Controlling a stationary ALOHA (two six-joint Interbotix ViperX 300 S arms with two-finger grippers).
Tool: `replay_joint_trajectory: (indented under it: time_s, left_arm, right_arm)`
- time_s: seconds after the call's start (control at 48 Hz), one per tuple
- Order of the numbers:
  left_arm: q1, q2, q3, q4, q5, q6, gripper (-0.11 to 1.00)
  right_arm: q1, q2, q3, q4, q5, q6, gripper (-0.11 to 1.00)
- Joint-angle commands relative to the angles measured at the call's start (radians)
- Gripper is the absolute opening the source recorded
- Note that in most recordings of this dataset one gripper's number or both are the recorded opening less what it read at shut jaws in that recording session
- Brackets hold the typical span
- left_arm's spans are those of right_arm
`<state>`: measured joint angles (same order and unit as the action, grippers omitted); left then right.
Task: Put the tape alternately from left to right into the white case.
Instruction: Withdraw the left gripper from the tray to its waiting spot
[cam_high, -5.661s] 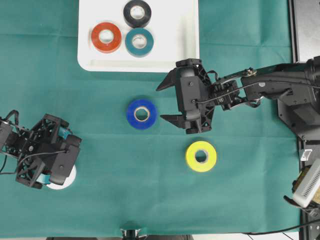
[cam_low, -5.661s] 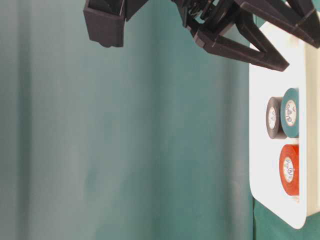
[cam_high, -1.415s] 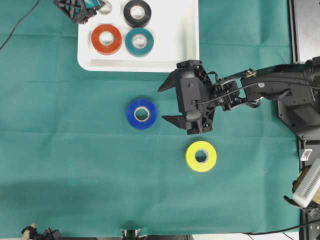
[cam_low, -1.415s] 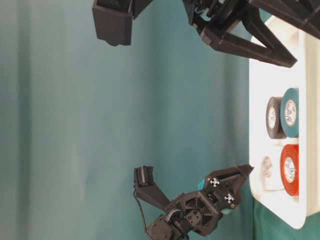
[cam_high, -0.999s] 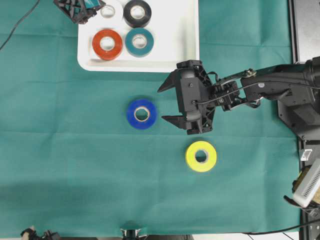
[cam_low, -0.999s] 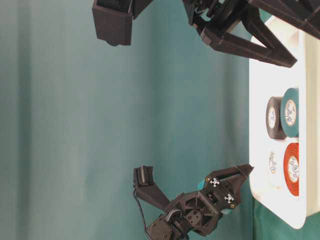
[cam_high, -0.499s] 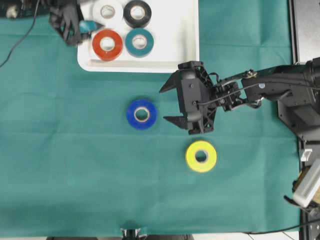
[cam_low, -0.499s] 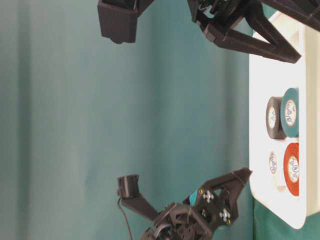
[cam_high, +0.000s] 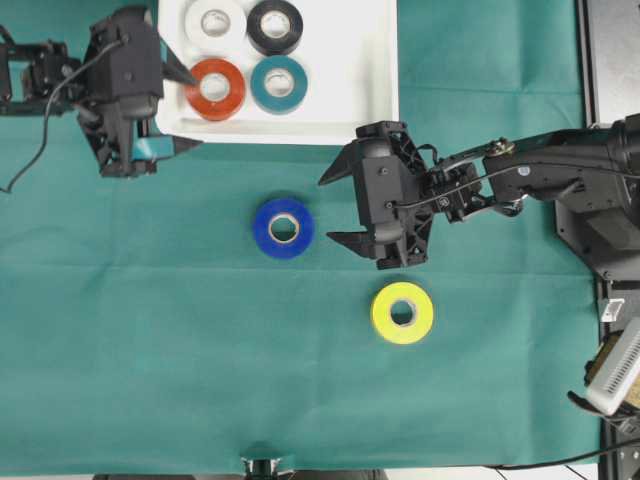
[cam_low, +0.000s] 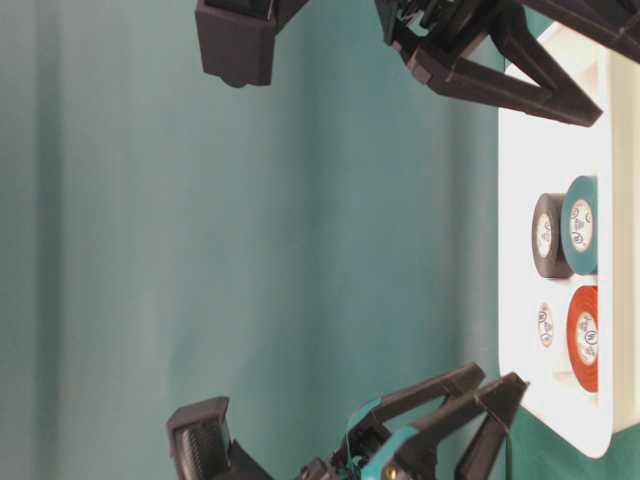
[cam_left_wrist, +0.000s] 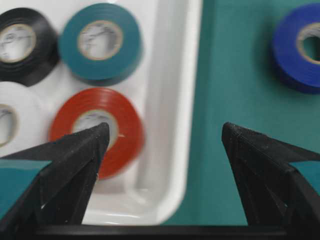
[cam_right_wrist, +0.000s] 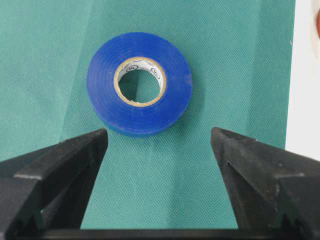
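Note:
The white case (cam_high: 370, 60) lies at the back and holds white tape (cam_high: 215, 18), black tape (cam_high: 275, 25), red-orange tape (cam_high: 213, 87) and teal tape (cam_high: 279, 84). Blue tape (cam_high: 283, 228) and yellow tape (cam_high: 402, 312) lie flat on the green cloth. My left gripper (cam_high: 190, 110) is open and empty over the case's near-left corner. In the left wrist view one finger covers the red-orange tape (cam_left_wrist: 127, 115) and the other hangs over cloth. My right gripper (cam_right_wrist: 159, 135) is open and empty just right of the blue tape (cam_right_wrist: 170, 95), above the cloth.
A black base and frame (cam_high: 610, 60) fill the right edge, with a pale box (cam_high: 615, 370) below. The cloth's front edge (cam_high: 320, 472) runs along the bottom. The right arm (cam_high: 520, 180) reaches in from the right between case and yellow tape.
My left gripper has drawn back from the case's far-left corner down along its left side, leaving the white tape lying in the case. The right gripper has stayed put.

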<state>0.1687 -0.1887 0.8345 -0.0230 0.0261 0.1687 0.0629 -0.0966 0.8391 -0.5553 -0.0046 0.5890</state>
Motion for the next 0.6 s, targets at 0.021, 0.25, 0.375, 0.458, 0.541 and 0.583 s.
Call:
replay_joint_trajectory:
  time_s: [0.021, 0.25, 0.375, 0.458, 0.541, 0.583]
  left_arm:
    - [-0.044, -0.025, -0.003, 0.000, -0.003, -0.002, 1.00]
    - [-0.130, -0.025, 0.008, -0.003, -0.003, -0.005, 1.00]
    - [-0.181, -0.025, 0.014, -0.003, -0.003, -0.005, 1.00]
    - [-0.212, -0.025, 0.018, -0.003, -0.003, -0.006, 1.00]
    - [-0.232, -0.025, 0.025, -0.003, -0.003, -0.008, 1.00]
    - [-0.235, -0.025, 0.028, -0.003, -0.003, -0.008, 1.00]
  right_arm:
    - [0.002, -0.011, -0.011, 0.002, -0.008, 0.000, 0.86]
    - [0.002, -0.009, -0.009, 0.002, -0.008, 0.000, 0.86]
    - [0.002, -0.011, -0.009, 0.002, -0.008, 0.000, 0.86]
    - [0.002, -0.011, -0.011, 0.002, -0.006, 0.000, 0.86]
    - [0.002, -0.009, -0.011, 0.002, -0.008, 0.000, 0.86]
    - [0.002, -0.011, -0.012, 0.000, -0.006, 0.000, 0.86]
